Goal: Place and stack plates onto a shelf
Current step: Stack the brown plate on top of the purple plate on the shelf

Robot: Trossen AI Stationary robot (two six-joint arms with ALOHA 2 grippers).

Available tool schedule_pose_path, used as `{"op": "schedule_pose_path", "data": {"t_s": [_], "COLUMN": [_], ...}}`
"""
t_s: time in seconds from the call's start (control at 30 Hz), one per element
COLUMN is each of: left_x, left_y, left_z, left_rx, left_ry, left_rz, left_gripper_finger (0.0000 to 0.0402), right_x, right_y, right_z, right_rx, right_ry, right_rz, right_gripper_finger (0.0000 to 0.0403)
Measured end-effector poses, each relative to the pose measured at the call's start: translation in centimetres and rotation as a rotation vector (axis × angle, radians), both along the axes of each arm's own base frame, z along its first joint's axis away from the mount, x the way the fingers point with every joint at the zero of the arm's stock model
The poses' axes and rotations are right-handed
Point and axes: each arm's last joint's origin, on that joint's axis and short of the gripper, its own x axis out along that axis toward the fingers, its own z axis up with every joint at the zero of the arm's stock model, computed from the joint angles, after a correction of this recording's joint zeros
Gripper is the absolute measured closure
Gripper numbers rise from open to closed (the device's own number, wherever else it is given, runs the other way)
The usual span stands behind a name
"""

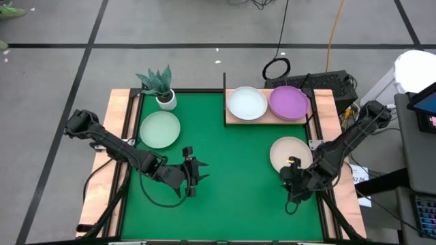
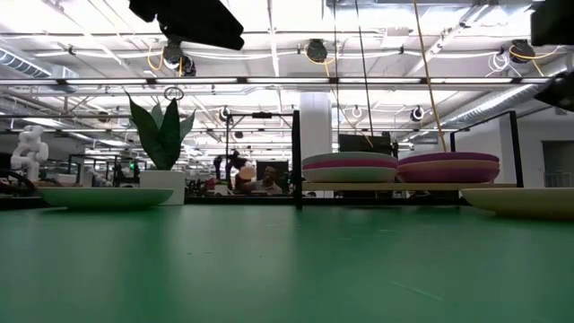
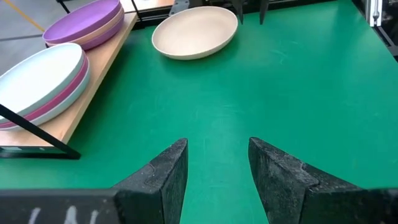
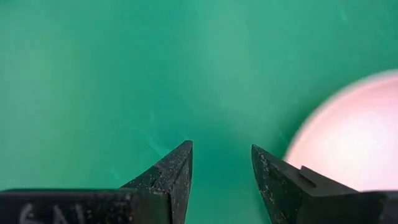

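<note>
On the wooden shelf (image 1: 267, 120) at the far right stand two stacks of plates: a pale mint plate (image 1: 246, 103) on pink ones (image 3: 59, 99), and purple plates (image 1: 289, 102). A beige plate (image 1: 289, 153) rests on the green mat at the right, and a mint plate (image 1: 160, 129) at the left. My left gripper (image 1: 197, 173) hovers open over the mat's middle, pointing toward the shelf and the beige plate (image 3: 196, 31). My right gripper (image 1: 293, 190) is open above bare mat, just near-side of the beige plate (image 4: 348, 137).
A small white pot with a green plant (image 1: 163, 95) stands at the mat's far left corner, beside the mint plate. A thin black upright (image 1: 224, 95) rises at the shelf's left end. Bare green mat (image 1: 238, 197) lies between the two grippers.
</note>
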Motion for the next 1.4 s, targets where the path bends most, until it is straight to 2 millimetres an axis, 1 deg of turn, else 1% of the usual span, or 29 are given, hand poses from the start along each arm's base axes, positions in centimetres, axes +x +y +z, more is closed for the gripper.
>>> {"op": "schedule_pose_path", "data": {"t_s": [0.13,0.27,0.63,0.8,1.13,1.4], "left_x": [0.0,0.0,0.0,0.0,-0.3,-0.4], "left_y": [0.0,0.0,0.0,0.0,-0.7,-0.9], "left_z": [0.0,0.0,0.0,0.0,0.0,0.0], "left_rx": [0.0,0.0,-0.003,-0.009,-0.055,-0.059], "left_ry": [0.0,0.0,0.0,-0.002,-0.008,-0.009], "left_rz": [0.001,0.001,0.003,0.006,0.007,0.002], "left_gripper_finger": [0.0227,0.0227,0.0227,0.0227,0.0227,0.0227], "right_x": [-1.0,-1.6,-1.9,-2.0,-2.4,-2.3], "right_y": [-0.4,-0.7,-0.6,-0.7,-0.2,0.3], "right_z": [-0.5,-0.7,-0.7,-0.8,-0.8,-1.8], "right_rx": [-0.059,-0.092,-0.13,-0.137,-0.143,-0.209], "right_ry": [0.096,0.141,0.149,0.16,0.139,0.18], "right_rz": [-0.056,-0.082,-0.012,-0.025,-0.009,0.008], "right_gripper_finger": [0.0257,0.0257,0.0257,0.0257,0.0257,0.0257]}}
